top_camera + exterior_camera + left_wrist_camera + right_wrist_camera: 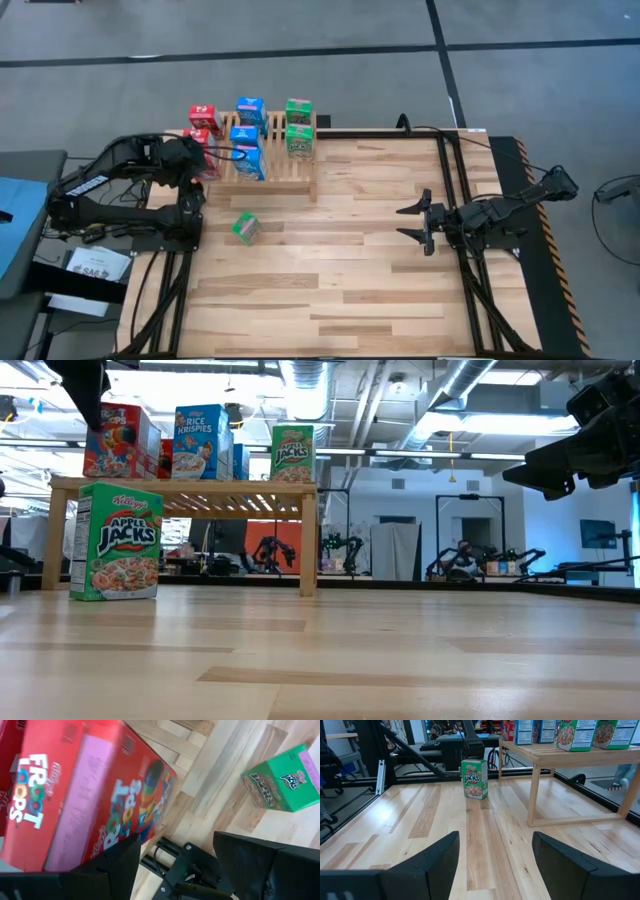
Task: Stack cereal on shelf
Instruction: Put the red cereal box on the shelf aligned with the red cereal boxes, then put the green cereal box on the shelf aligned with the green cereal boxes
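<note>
High view: upper left, the shelf (300,170) carries red, blue and green cereal boxes (251,112); the left hand (207,160) is at its left edge. Mid-right, the right hand (416,221) gapes, holding nothing.

Low view: one green box (117,541) stands on the tabletop (380,660), left.

Left wrist view: fingers spread beside a red box (90,795).

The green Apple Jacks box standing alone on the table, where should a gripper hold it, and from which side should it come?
The Apple Jacks box stands upright on the table, apart from the shelf. I would probably come from above and close on its two broad printed faces near the top: they are flat and parallel, with free space around. The open right gripper faces it.
</note>
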Controlling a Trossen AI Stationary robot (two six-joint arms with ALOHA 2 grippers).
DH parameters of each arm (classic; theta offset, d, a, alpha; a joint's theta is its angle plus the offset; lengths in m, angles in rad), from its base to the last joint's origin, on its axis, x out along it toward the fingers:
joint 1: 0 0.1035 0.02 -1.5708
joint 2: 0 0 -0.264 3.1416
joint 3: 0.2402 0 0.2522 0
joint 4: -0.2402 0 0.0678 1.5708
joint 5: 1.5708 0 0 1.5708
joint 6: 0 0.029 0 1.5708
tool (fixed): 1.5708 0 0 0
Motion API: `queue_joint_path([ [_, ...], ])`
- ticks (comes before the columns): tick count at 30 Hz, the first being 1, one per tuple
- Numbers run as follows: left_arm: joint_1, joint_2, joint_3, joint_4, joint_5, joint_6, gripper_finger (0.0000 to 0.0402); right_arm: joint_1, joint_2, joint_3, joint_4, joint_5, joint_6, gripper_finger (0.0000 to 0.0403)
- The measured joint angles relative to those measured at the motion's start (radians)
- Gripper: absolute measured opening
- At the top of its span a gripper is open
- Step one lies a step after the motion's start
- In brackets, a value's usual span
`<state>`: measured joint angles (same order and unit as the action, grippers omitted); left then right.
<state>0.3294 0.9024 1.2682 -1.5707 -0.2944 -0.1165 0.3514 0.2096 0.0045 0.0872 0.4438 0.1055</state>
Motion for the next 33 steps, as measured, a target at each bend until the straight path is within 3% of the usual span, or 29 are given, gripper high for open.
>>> queue_joint_path([
  [10, 0.000, 0.000, 0.000, 0.000, 0.001, -0.001, 0.0241, 0.000, 0.000, 0.000, 0.000, 0.000, 0.000, 0.0276],
  [17, 0.000, -0.007, 0.000, 0.001, 0.088, -0.049, 0.0241, 0.000, 0.000, 0.000, 0.000, 0.000, 0.000, 0.0276],
  [25, -0.013, -0.083, 0.000, 0.011, 0.176, -0.111, 0.0241, 0.000, 0.000, 0.000, 0.000, 0.000, 0.000, 0.0276],
  [33, -0.081, -0.200, 0.000, 0.145, 0.205, -0.146, 0.0241, 0.000, 0.000, 0.000, 0.000, 0.000, 0.000, 0.0276],
])
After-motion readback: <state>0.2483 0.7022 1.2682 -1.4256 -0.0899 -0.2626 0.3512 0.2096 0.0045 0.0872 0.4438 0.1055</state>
